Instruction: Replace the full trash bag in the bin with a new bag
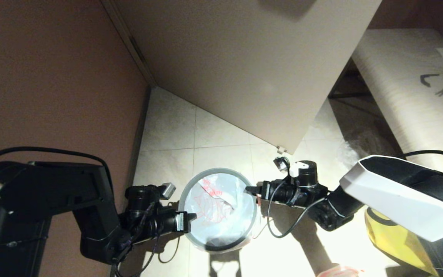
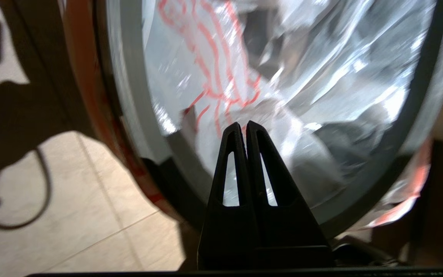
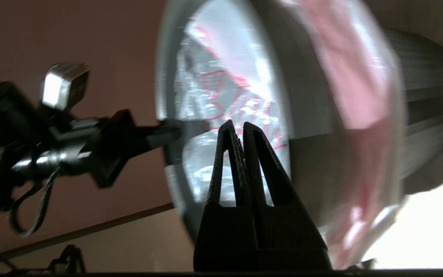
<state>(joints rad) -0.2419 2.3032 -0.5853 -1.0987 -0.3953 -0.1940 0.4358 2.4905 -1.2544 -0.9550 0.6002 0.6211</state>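
The bin [image 1: 217, 171] stands on the tiled floor, a round black can [image 3: 425, 96] with a grey rim ring [image 2: 137, 115]. The new bag [image 1: 215, 204], thin white film with red print [image 2: 283, 77], lines it, and its pink-red edge [image 3: 352, 77] is folded over the outside below the ring. My left gripper [image 1: 192, 216] is shut and empty, its tips over the ring's left side [image 2: 243, 125]. On the ring's right side my right gripper [image 1: 247, 189] is also shut on nothing [image 3: 236, 125]. White plastic with pink-red trim [image 1: 337, 271], probably the full trash bag, peeks in at the bottom edge.
A big yellow tote [image 1: 394, 238] sits on the floor under my right arm. A pale door panel [image 1: 244, 69] hangs over the floor behind the bin, and a brown wall [image 1: 52, 77] runs along the left. A light bench [image 1: 402, 88] stands at the right.
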